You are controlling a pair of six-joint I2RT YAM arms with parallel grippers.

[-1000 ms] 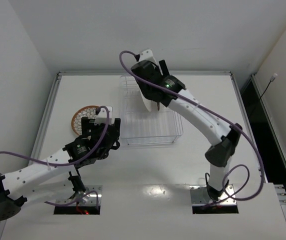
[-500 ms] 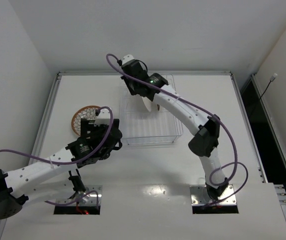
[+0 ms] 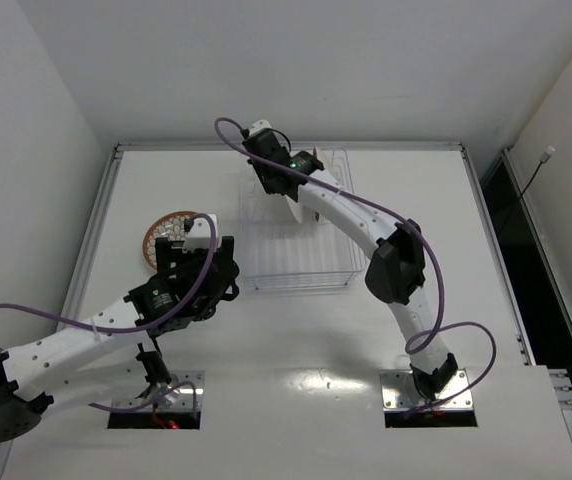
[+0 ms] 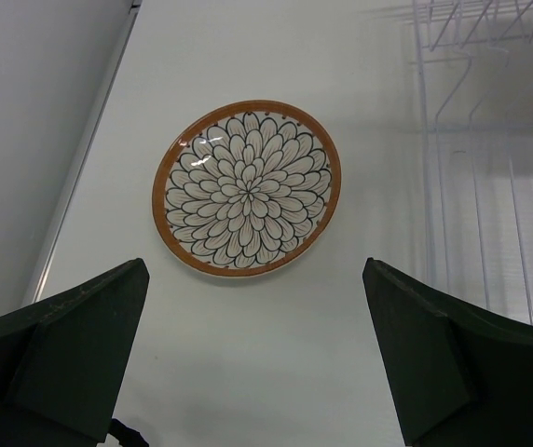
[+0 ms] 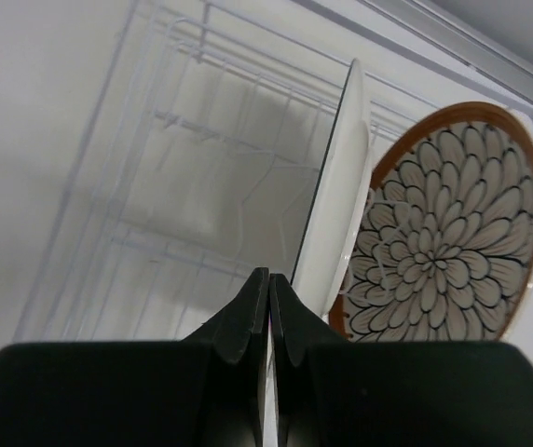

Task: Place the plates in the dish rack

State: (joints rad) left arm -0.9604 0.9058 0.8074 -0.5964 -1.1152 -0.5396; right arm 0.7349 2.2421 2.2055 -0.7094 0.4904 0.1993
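Plates (image 3: 291, 208) in the thin-wired dish rack (image 3: 306, 257) are mostly hidden from above by the right arm (image 3: 366, 215); its wrist view shows a white plate (image 5: 341, 200) edge-on, face unreadable, half covering a brown-rimmed petal-patterned plate (image 5: 444, 233). We see the right tool (image 5: 268, 303) clenched on nothing before them, while the left tool (image 4: 254, 307) hangs released over a matching round plate (image 4: 246, 188) flat on the counter (image 4: 248, 391).

No words, numbers, labels or brand marks can be read on anything, not even on the plate (image 4: 246, 186) lying just ahead of the left gripper (image 4: 254, 270) (it bears only a petal pattern).
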